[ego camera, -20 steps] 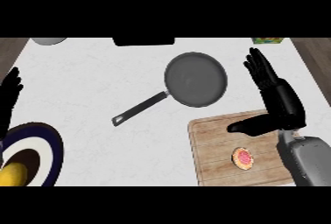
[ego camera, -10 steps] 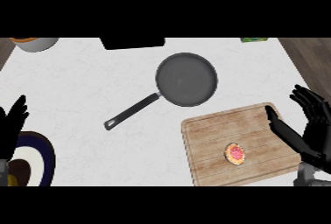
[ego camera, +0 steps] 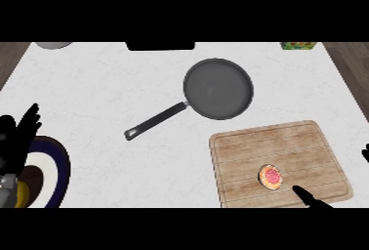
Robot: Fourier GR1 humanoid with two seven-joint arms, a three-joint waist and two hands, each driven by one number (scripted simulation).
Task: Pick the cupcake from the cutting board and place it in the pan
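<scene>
At the near edge, a black right hand (ego camera: 311, 200) shows only a straight finger over the wooden cutting board (ego camera: 277, 163); whether the hand is spread I cannot tell. The small pink-topped cupcake (ego camera: 271, 176) sits on that board, just beside the finger. At left, the black left hand (ego camera: 18, 139) rests with fingers spread above a dark-rimmed plate (ego camera: 59, 166). Farther back, the grey round frying pan (ego camera: 218, 89) lies on the white table (ego camera: 101, 88).

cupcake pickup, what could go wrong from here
1. The cupcake is small and lies flat on the cutting board, so the right hand, only partly in view at the lower edge, might nudge it instead of grasping it.
2. The pan lies beyond the board, its handle pointing lower left; a low carry could bump its rim and shift it.
</scene>
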